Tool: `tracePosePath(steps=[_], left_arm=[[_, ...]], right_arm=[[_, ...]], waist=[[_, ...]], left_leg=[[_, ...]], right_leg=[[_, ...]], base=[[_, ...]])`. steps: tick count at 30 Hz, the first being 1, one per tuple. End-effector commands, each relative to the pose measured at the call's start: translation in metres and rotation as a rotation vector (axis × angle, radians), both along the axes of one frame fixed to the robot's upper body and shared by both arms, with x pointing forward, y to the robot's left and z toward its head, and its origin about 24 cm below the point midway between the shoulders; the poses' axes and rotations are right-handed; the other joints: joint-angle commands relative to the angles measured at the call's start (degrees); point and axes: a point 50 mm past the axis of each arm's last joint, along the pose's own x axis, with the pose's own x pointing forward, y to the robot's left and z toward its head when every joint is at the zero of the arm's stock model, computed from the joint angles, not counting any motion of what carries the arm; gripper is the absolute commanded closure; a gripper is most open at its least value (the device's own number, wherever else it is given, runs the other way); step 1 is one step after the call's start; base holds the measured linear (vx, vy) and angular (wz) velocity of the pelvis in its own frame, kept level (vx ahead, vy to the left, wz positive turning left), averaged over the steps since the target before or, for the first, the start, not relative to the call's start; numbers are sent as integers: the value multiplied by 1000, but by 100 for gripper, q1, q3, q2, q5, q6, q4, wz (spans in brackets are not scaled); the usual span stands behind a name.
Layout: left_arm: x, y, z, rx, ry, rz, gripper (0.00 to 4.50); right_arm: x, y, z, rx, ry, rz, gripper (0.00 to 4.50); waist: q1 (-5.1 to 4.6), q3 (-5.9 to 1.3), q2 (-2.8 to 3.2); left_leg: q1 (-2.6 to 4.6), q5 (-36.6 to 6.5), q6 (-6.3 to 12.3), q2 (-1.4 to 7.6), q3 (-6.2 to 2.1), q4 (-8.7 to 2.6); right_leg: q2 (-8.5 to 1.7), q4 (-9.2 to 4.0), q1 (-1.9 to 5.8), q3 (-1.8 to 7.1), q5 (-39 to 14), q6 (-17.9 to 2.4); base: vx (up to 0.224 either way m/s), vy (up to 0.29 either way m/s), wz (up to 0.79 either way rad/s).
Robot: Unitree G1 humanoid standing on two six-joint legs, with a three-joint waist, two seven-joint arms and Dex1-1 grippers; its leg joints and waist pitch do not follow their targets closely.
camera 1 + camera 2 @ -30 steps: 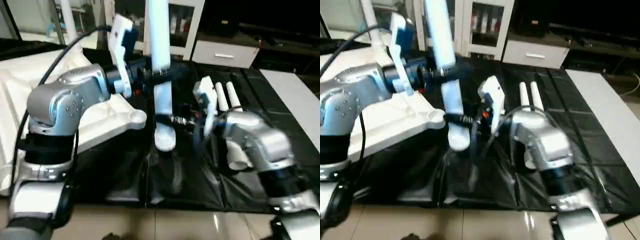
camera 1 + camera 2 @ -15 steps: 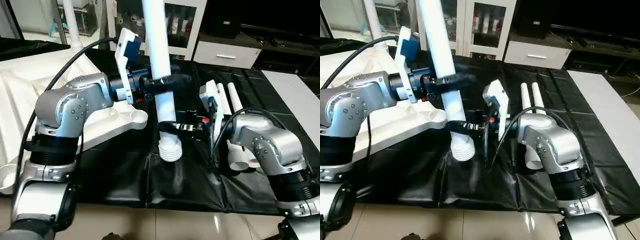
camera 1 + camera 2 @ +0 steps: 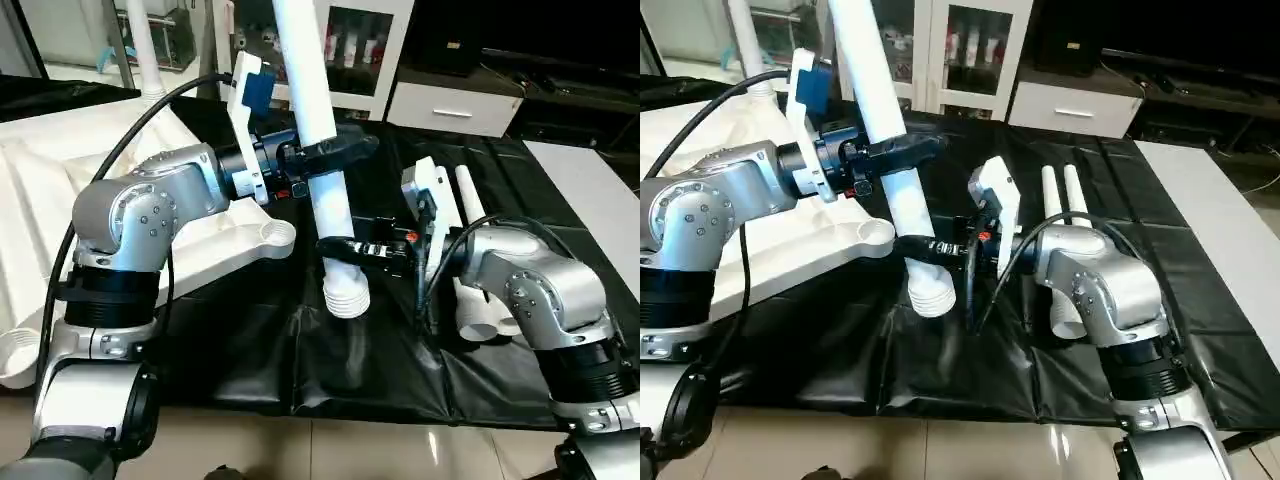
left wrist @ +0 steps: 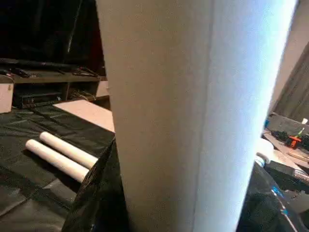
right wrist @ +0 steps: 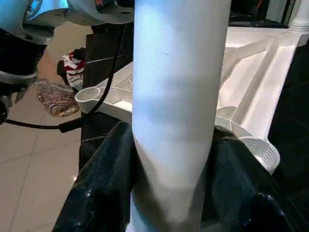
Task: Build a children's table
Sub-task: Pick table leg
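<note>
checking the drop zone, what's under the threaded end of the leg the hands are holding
Black sheet lies below the leg's threaded end, which hangs above it. The tabletop's corner socket sits beside it, not beneath.

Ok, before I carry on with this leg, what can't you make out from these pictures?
- Top of the held leg: cut off by the upper edge in both eye views.
- Table top: its left part runs off the edge, partly behind the left arm.
- Two spare legs: their middles sit behind the right arm.
- Left claw fingers: in the left wrist view the leg hides part of them.
</note>
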Motion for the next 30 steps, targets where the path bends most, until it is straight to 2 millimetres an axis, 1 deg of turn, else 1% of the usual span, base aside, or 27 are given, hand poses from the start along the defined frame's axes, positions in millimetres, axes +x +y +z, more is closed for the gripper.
tracePosePath(steps=[1, 3, 4, 5, 7, 9, 10, 11, 13, 15, 16, 18, 21, 25, 30], left_arm=[[6, 5, 11, 35, -49, 90, 268], [6, 4, 11, 44, -51, 88, 268], [6, 3, 11, 51, -52, 82, 268], [5, 1, 12, 56, -55, 72, 268], [5, 0, 12, 62, -57, 61, 268], [2, -3, 11, 90, -68, 25, 269], [2, -4, 11, 93, -69, 20, 269], [1, -5, 11, 104, -73, 9, 270], [1, -6, 11, 106, -73, 4, 270], [0, -9, 10, 121, -78, -23, 270], [0, -9, 10, 128, -81, -29, 270], [-1, -11, 9, 132, -82, -38, 270], [-1, -13, 10, 125, -83, -45, 270], [-2, -14, 12, 119, -87, -60, 271], [-4, -16, 10, 125, -86, -81, 271]], right_arm=[[-4, 6, 4, 2, -26, 46, 198], [-5, 6, 3, -3, -24, 51, 174], [-5, 8, 2, -11, -25, 47, 174], [-4, 9, 1, -20, -29, 43, 161], [-4, 10, -1, -32, -28, 38, 151], [-2, 12, -5, -84, -24, 38, 151], [-2, 13, -6, -95, -23, 38, 151], [-1, 13, -8, -130, -22, 36, 151], [-1, 13, -9, -141, -19, 34, 151], [2, 14, -13, -177, -1, 21, 151], [3, 15, -14, -181, 3, 18, 151], [4, 16, -15, -185, 12, 14, 151], [3, 17, -16, -187, 22, 21, 151], [3, 19, -18, -191, 30, 21, 151], [5, 21, -17, -167, 32, 16, 151]], waist=[[4, -431, 72], [3, -429, 69], [4, -427, 69], [4, -426, 71], [5, -425, 68], [-1, -424, 67], [-4, -424, 50], [1, -423, 57], [-7, -423, 63], [-9, -422, 64], [-13, -424, 58], [-1, -424, 73], [-6, -428, 71], [-5, -428, 71], [-8, -434, 76]], left_leg=[[50, -781, -176, 108, 16, -405], [51, -819, -173, 109, 17, -404], [51, -815, -171, 109, 17, -405], [53, -816, -175, 110, 16, -407], [46, -815, -189, 107, 13, -410], [47, -798, -197, 108, 13, -410], [47, -789, -194, 107, 16, -409], [45, -761, -199, 105, 14, -411], [49, -759, -205, 108, 18, -409], [48, -766, -213, 103, 17, -410], [46, -778, -215, 100, 18, -408], [47, -760, -214, 108, 17, -407], [43, -746, -219, 108, 19, -406], [45, -769, -232, 105, 19, -405], [49, -783, -236, 107, 18, -403]], right_leg=[[-415, -392, 357, 266, -1074, -954], [-420, -400, 358, 268, -1158, -930], [-421, -404, 355, 268, -1168, -925], [-417, -403, 351, 268, -1175, -918], [-417, -399, 354, 266, -1195, -896], [-417, -400, 353, 268, -1178, -884], [-416, -405, 353, 269, -1189, -877], [-420, -399, 358, 269, -1202, -870], [-416, -400, 350, 274, -1187, -857], [-417, -398, 350, 273, -1195, -881], [-418, -398, 354, 272, -1210, -887], [-421, -390, 354, 275, -1137, -912], [-417, -376, 361, 274, -1013, -944], [-420, -385, 361, 273, -1086, -935], [-422, -381, 357, 274, -1053, -959]], base=[[0, 0, 0], [0, 0, 0], [0, 0, 0], [0, 0, 0], [0, 0, 0], [0, 0, 0], [0, 0, 0], [0, 0, 0], [0, 0, 0], [0, 0, 0], [0, 0, 0], [0, 0, 0], [0, 0, 0], [0, 0, 0], [0, 0, 0]])
